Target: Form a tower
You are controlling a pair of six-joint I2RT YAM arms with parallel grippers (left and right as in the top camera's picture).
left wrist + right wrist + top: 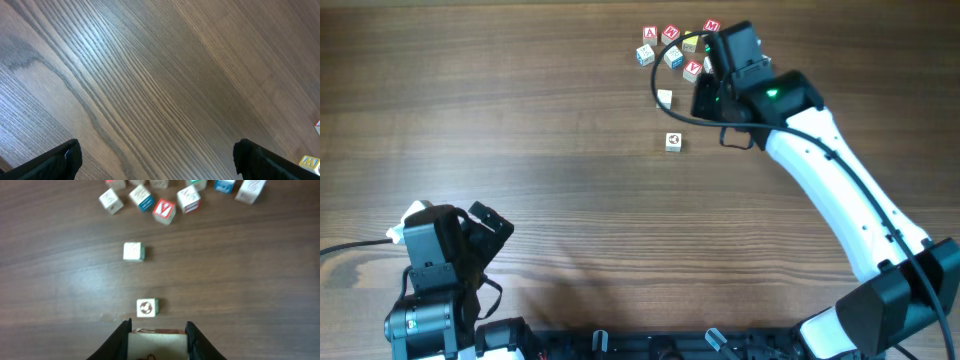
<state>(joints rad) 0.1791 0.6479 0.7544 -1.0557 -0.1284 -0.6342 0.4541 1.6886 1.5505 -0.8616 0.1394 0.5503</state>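
Right end effector [157, 328] is clamping a pale cube [157, 342] between its fingers above the wooden table [520, 120]. Just ahead of it, a cube w/ a reddish ring mark [147, 307] is lying alone, and beyond that a plain whitish cube [133, 251]. A single cube, red "V" on top, is standing at the far row among loose letter cubes [189, 199]. Left end effector [156, 152], fingers spread wide apart, is facing the table near the front-left corner, well apart from the cubes.

Right end effector [157, 330] black, arm [830, 190] white (green light [772, 95]).
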